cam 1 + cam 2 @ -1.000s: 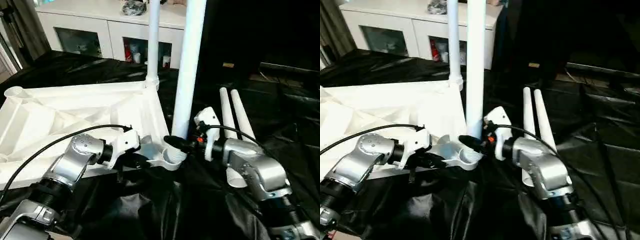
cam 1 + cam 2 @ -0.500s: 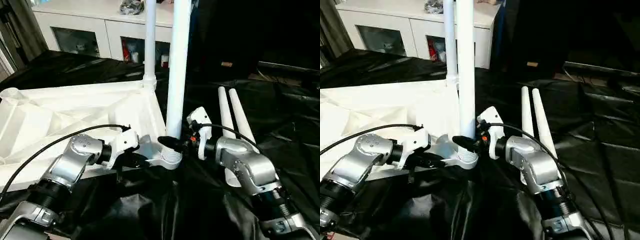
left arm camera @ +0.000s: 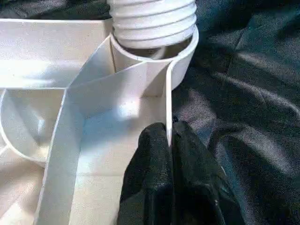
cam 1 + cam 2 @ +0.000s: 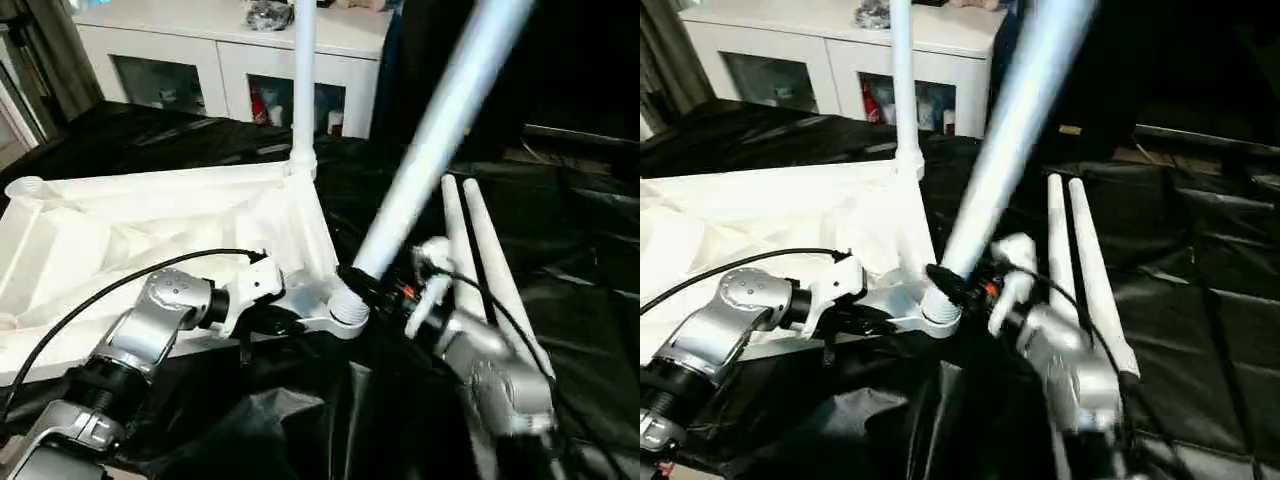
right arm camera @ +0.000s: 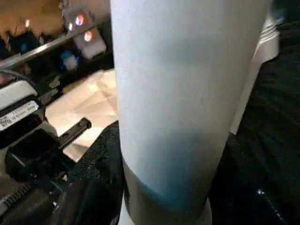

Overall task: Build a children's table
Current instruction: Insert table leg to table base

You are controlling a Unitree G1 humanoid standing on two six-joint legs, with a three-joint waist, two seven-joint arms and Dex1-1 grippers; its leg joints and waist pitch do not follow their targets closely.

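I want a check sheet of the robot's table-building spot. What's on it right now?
Surface: black-draped work table, wrinkled.
Job's things: tabletop upside down; one leg upright in far socket; tilted leg at near corner socket; two spare legs lying flat.
Clutter: nothing seen.
Claws: left claw pinches the tabletop's rim; right claw grips the tilted leg's base.
Cables: black cable over left arm.
Surroundings: white cabinet behind.

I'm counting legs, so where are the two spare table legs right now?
The two spare legs lie side by side on the black cloth, on the robot's right, just beyond the right gripper and right of the tabletop.
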